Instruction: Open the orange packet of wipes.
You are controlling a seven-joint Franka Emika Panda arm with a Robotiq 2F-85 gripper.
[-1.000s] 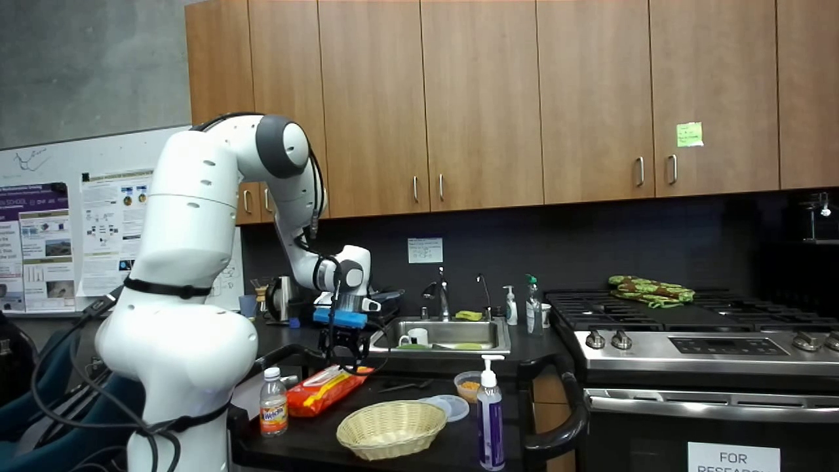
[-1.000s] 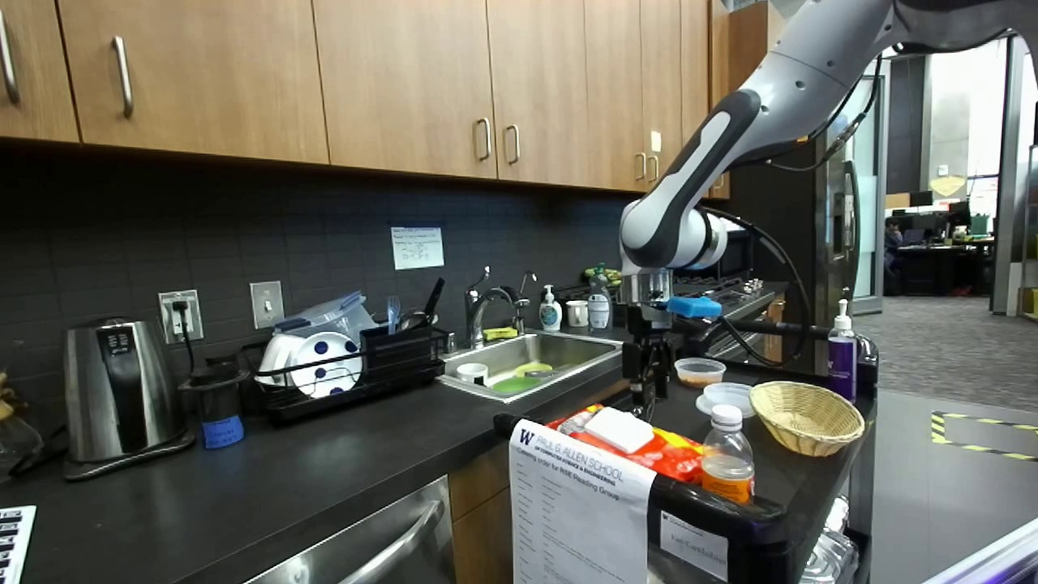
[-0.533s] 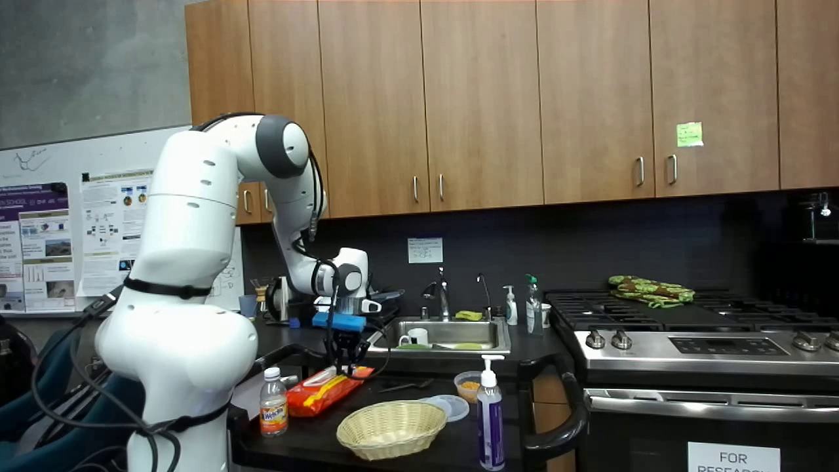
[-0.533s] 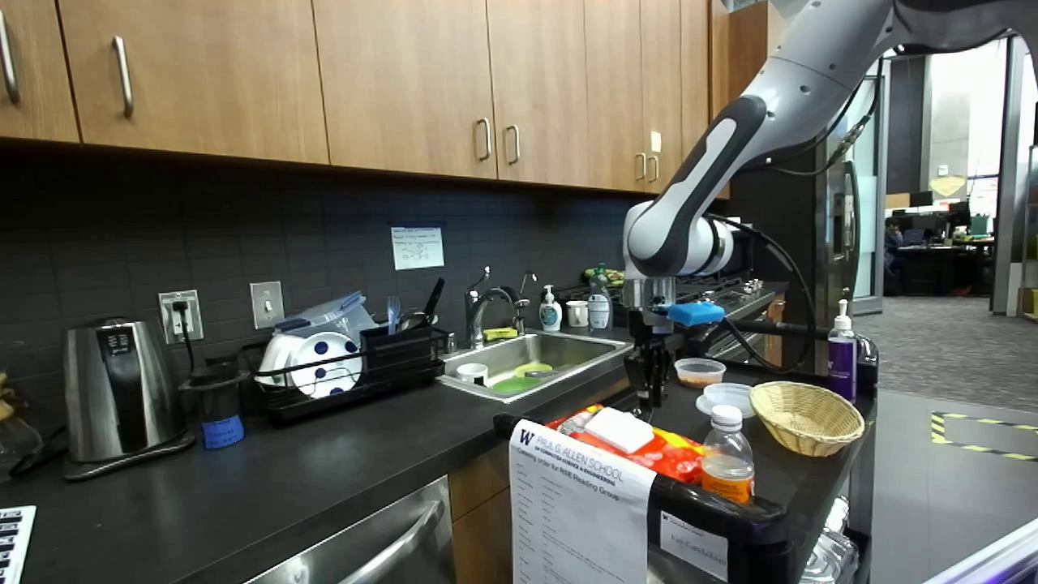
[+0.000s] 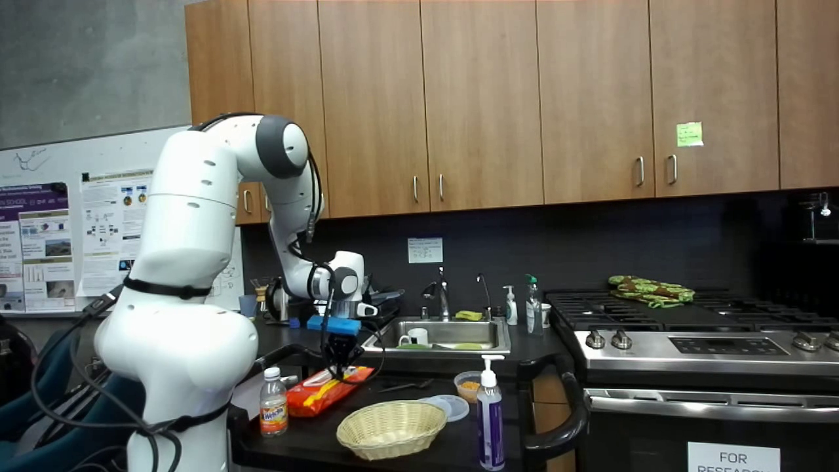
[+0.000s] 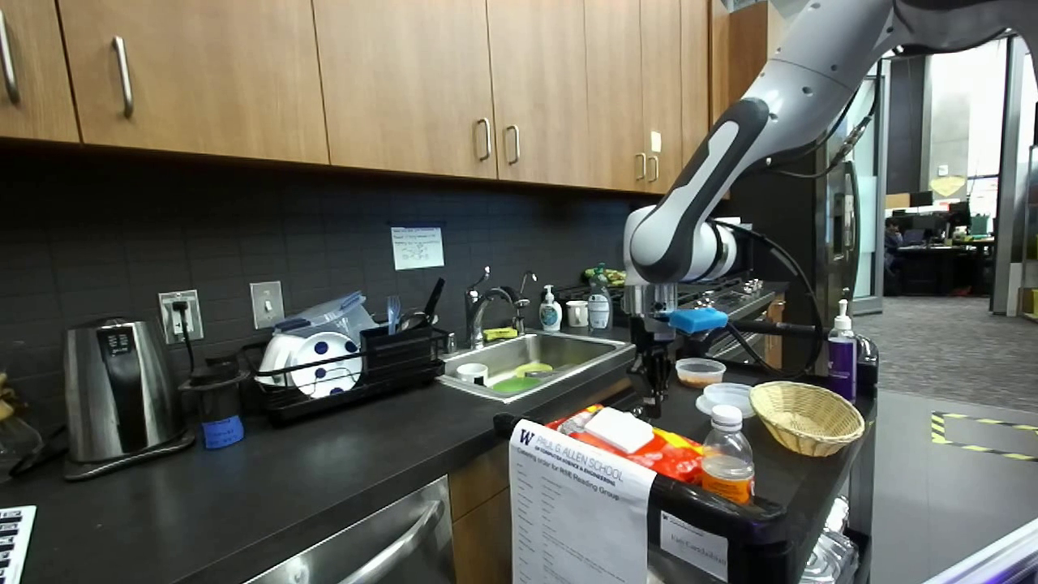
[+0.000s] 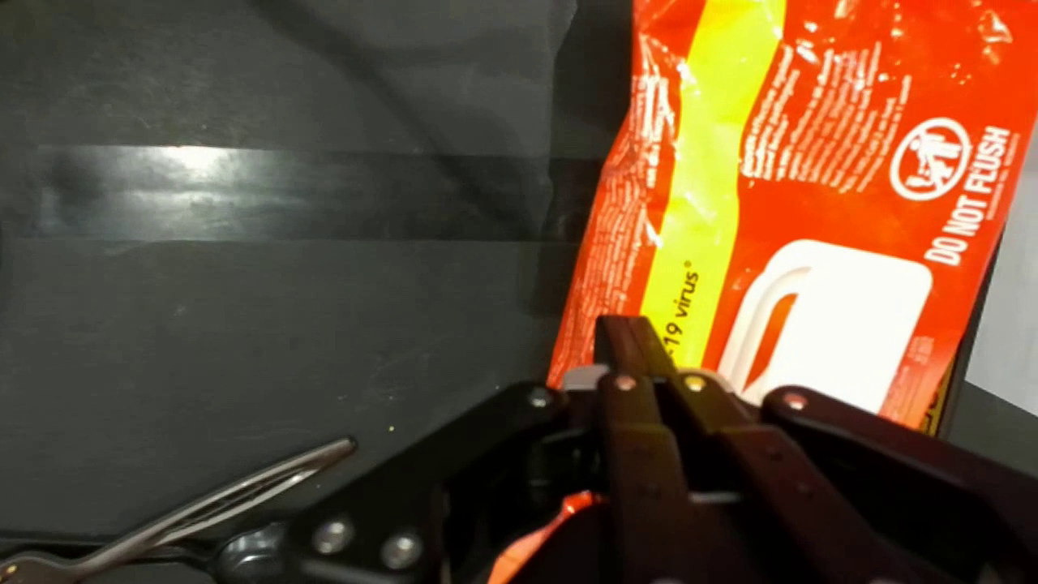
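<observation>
The orange packet of wipes (image 7: 876, 73) lies on the black cart top, its printed face with a yellow stripe turned up. On that face sits a white lid (image 7: 859, 332), lying flat, with a loop-shaped edge on its left in the wrist view. My gripper (image 7: 623, 324) points down over the packet, left of the lid in that view. Its fingertips are pressed together with nothing seen between them. In both exterior views the gripper (image 5: 338, 375) is just above or touching the packet (image 6: 679, 464); contact cannot be made out. My fingers hide part of the packet's near end.
A small bottle with an orange band (image 5: 273, 412) stands at the packet's end. A woven basket (image 5: 387, 447), clear lids (image 6: 727, 396), an orange-filled tub (image 6: 699, 371) and a purple pump bottle (image 5: 490, 419) share the cart. Metal tongs-like utensil (image 7: 243, 491) lies near the gripper.
My gripper's jaws have come together from a wide stance. The arm has shifted slightly, leftward in an exterior view, and a little lower. The packet has not visibly moved.
</observation>
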